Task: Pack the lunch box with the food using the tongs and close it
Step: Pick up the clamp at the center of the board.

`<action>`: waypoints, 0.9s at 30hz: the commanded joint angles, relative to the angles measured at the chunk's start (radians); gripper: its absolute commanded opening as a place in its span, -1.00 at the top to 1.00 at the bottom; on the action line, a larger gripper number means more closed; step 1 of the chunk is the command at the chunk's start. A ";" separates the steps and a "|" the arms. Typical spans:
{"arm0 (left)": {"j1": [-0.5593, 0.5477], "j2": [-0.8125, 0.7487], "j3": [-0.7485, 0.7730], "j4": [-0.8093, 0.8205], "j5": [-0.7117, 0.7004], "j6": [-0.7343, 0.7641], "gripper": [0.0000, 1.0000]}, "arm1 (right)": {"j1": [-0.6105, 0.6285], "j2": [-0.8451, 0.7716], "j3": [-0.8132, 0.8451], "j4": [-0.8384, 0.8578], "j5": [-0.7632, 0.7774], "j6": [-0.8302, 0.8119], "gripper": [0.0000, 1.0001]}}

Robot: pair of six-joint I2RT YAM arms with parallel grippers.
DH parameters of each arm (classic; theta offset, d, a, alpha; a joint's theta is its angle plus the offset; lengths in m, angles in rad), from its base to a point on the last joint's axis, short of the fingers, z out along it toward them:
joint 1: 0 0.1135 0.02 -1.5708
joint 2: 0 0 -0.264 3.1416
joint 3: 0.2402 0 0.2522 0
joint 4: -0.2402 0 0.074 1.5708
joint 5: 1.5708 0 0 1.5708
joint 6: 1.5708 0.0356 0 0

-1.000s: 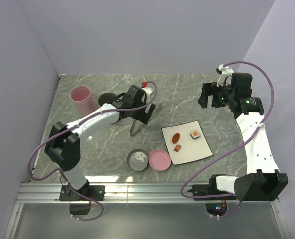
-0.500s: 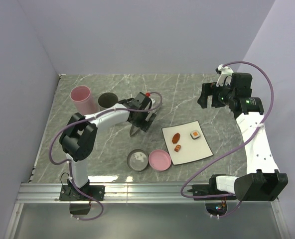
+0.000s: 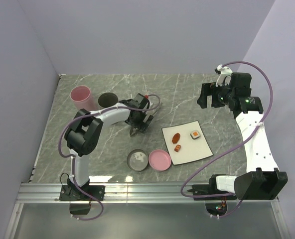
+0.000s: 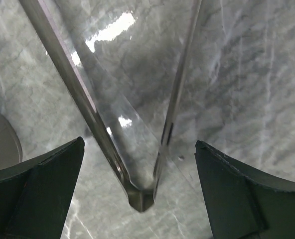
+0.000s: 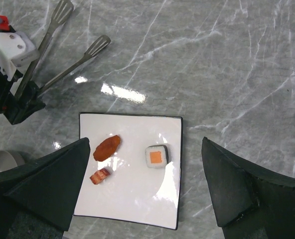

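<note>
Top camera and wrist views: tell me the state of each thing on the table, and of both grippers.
Tongs: lying flat, arms spread, not gripped.
Left gripper: open, straddling the joined end.
Right gripper: open, empty, in the air.
Reddish oval, orange lump, white square: on the plate.
Lunch box: open, no food visible inside.
Pink lid: off, beside the box.
Pink cup: upright.
Dark cup: upright.

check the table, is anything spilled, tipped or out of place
Nothing stands out: the three food pieces sit on the white plate, and the tongs lie flat on the table, the open left hand straddling their joined end.
</note>
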 commanded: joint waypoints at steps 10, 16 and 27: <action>0.011 0.060 0.051 0.142 0.067 0.039 -0.99 | 0.000 0.014 0.021 -0.003 -0.012 -0.013 -0.99; 0.045 0.114 0.114 0.131 0.096 0.022 -0.96 | 0.000 0.014 0.026 -0.007 -0.009 -0.014 -0.99; 0.060 0.163 0.145 0.137 0.115 0.022 -0.90 | 0.000 0.009 0.023 -0.007 -0.011 -0.016 -0.99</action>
